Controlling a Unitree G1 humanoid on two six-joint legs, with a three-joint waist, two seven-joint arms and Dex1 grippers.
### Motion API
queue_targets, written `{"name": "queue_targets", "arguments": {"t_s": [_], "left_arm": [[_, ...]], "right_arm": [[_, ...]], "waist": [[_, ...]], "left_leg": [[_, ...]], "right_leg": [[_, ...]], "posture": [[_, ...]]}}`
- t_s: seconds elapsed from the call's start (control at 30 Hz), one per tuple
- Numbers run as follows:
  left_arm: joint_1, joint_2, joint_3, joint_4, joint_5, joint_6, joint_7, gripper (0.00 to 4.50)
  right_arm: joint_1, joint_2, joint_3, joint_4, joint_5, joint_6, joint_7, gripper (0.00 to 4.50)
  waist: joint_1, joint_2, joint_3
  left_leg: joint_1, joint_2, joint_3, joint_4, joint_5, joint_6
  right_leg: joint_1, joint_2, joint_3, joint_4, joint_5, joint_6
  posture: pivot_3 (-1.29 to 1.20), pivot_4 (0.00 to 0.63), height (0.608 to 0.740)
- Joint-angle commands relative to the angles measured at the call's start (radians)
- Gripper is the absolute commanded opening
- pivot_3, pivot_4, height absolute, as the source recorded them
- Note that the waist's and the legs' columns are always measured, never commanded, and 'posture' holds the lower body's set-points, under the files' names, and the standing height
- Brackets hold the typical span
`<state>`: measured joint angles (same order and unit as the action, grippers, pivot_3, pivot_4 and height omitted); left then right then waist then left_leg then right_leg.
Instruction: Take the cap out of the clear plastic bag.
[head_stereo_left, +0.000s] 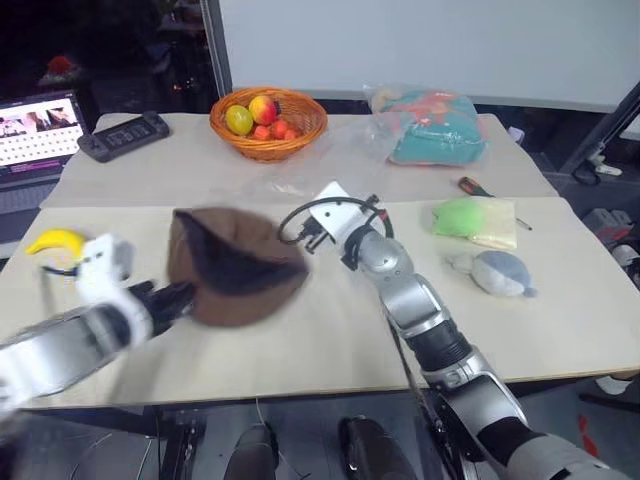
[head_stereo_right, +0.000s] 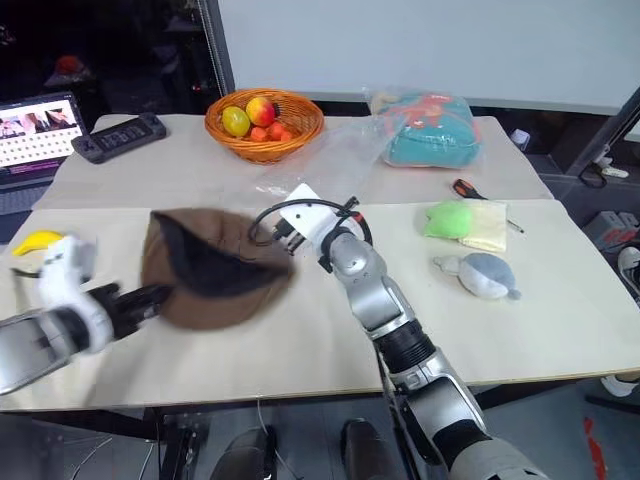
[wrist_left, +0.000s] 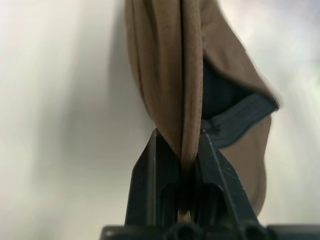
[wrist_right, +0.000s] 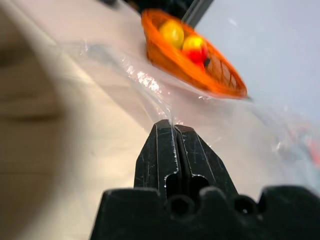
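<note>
The brown cap (head_stereo_left: 235, 265) hangs just over the table's left half, dark lining showing, clear of the plastic. My left gripper (wrist_left: 182, 136) is shut on its edge; the fabric is pinched between the black fingers (wrist_left: 155, 165). The clear plastic bag (head_stereo_left: 300, 175) lies flat and glossy between the fruit basket and the middle of the table. My right gripper (wrist_right: 173, 126) is shut on a thin edge of that bag (wrist_right: 145, 80), beside the cap's right side.
An orange basket (head_stereo_left: 268, 120) of fruit stands at the back. A puffy bag (head_stereo_left: 432, 125) with teal contents, a screwdriver (head_stereo_left: 475, 187), a green lump (head_stereo_left: 462, 215) and a grey plush (head_stereo_left: 495, 272) occupy the right. A banana (head_stereo_left: 57, 240), controller (head_stereo_left: 123, 133) and laptop (head_stereo_left: 38, 130) are left.
</note>
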<state>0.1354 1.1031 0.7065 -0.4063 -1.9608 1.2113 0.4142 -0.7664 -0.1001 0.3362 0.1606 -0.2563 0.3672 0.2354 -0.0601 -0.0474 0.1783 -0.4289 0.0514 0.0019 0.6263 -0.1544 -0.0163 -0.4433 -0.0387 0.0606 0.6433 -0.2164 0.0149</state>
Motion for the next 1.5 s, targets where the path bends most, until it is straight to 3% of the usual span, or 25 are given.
{"name": "queue_targets", "arguments": {"t_s": [0.03, 0.17, 0.33, 0.43, 0.63, 0.8, 0.93, 1.2, 1.37, 1.5], "left_arm": [[0.066, 0.138, 0.264, 0.08, -0.011, 0.167, -0.306, 0.03], [0.05, 0.2, 0.415, 0.151, 0.003, 0.174, -0.398, 0.03], [-0.067, 0.174, 0.448, 0.248, 0.209, 0.024, -0.469, 0.03], [-0.201, 0.114, 0.377, 0.331, 0.279, -0.146, -0.376, 0.03], [-0.449, -0.097, 0.153, 0.421, 0.531, -0.395, -0.282, 0.03], [-0.724, -0.276, -0.115, 0.737, 0.84, -0.59, -0.451, 0.03], [-0.902, -0.359, -0.263, 1.008, 1.038, -0.684, -0.601, 0.03], [-1.061, -0.419, -0.285, 1.433, 1.244, -0.836, -0.705, 0.03], [-1.047, -0.425, -0.22, 1.458, 1.263, -0.868, -0.689, 1.71], [-0.974, -0.468, -0.162, 1.144, 1.191, -0.749, -0.609, 3.05]], "right_arm": [[-0.044, 0.024, -0.006, 0.01, 0.011, -0.067, 0.01, 0.0], [-0.063, 0.034, -0.01, 0.049, 0.011, -0.099, 0.02, 0.0], [-0.071, 0.041, -0.012, 0.063, 0.008, -0.11, 0.024, 0.0], [-0.066, 0.04, -0.008, 0.048, 0.002, -0.1, 0.027, 0.0], [-0.048, 0.033, -0.008, 0.008, -0.008, -0.069, 0.028, 0.0], [-0.028, 0.028, -0.007, -0.039, -0.016, -0.038, 0.029, 0.0], [-0.004, 0.024, -0.003, -0.089, -0.026, -0.007, 0.033, 0.0], [0.019, 0.021, -0.007, -0.156, -0.041, 0.047, 0.038, 0.0], [0.033, 0.012, -0.01, -0.187, -0.042, 0.069, 0.041, 0.0], [0.038, 0.004, -0.008, -0.199, -0.04, 0.074, 0.049, 0.0]], "waist": [[0.002, 0.0, 0.0], [0.008, 0.001, 0.001], [0.012, 0.001, 0.001], [0.015, 0.0, 0.0], [0.024, -0.002, -0.001], [0.043, -0.006, -0.002], [0.047, -0.007, -0.003], [0.012, -0.007, -0.003], [0.011, -0.008, -0.003], [0.013, -0.008, -0.003]], "left_leg": [[0.0, 0.0, 0.0, 0.0, -0.001, -0.002], [0.0, 0.0, 0.0, 0.0, -0.004, -0.007], [0.0, 0.0, 0.0, -0.002, -0.004, -0.007], [0.0, 0.0, 0.001, -0.005, -0.004, -0.006], [-0.001, -0.001, 0.001, -0.009, -0.002, -0.004], [-0.002, -0.002, 0.001, -0.01, 0.001, -0.004], [-0.003, -0.002, 0.001, -0.009, 0.003, -0.004], [-0.009, -0.002, 0.001, -0.009, 0.003, -0.004], [-0.014, -0.002, 0.001, -0.01, 0.003, -0.005], [-0.014, -0.002, 0.001, -0.008, 0.003, -0.005]], "right_leg": [[0.0, 0.0, -0.001, 0.0, 0.0, 0.0], [0.001, -0.004, -0.004, -0.002, 0.0, -0.001], [0.0, -0.004, -0.004, -0.003, -0.001, -0.002], [-0.001, -0.004, -0.004, -0.002, -0.003, -0.003], [-0.002, -0.004, -0.003, -0.002, 0.003, -0.002], [-0.001, -0.004, -0.003, -0.003, 0.003, 0.0], [0.0, -0.004, -0.003, -0.004, 0.005, 0.002], [-0.004, -0.004, -0.003, -0.008, 0.007, 0.005], [-0.014, -0.004, -0.002, 0.0, 0.007, 0.005], [-0.013, -0.004, -0.002, 0.002, 0.008, 0.005]], "posture": [[0.0, 0.15, 0.74], [0.0, 0.15, 0.74], [0.0, 0.15, 0.74], [0.0, 0.15, 0.74], [0.0, 0.15, 0.74], [0.0, 0.15, 0.74], [0.0, 0.15, 0.74], [0.0, 0.15, 0.74], [0.0, 0.15, 0.74], [0.0, 0.15, 0.74]]}}
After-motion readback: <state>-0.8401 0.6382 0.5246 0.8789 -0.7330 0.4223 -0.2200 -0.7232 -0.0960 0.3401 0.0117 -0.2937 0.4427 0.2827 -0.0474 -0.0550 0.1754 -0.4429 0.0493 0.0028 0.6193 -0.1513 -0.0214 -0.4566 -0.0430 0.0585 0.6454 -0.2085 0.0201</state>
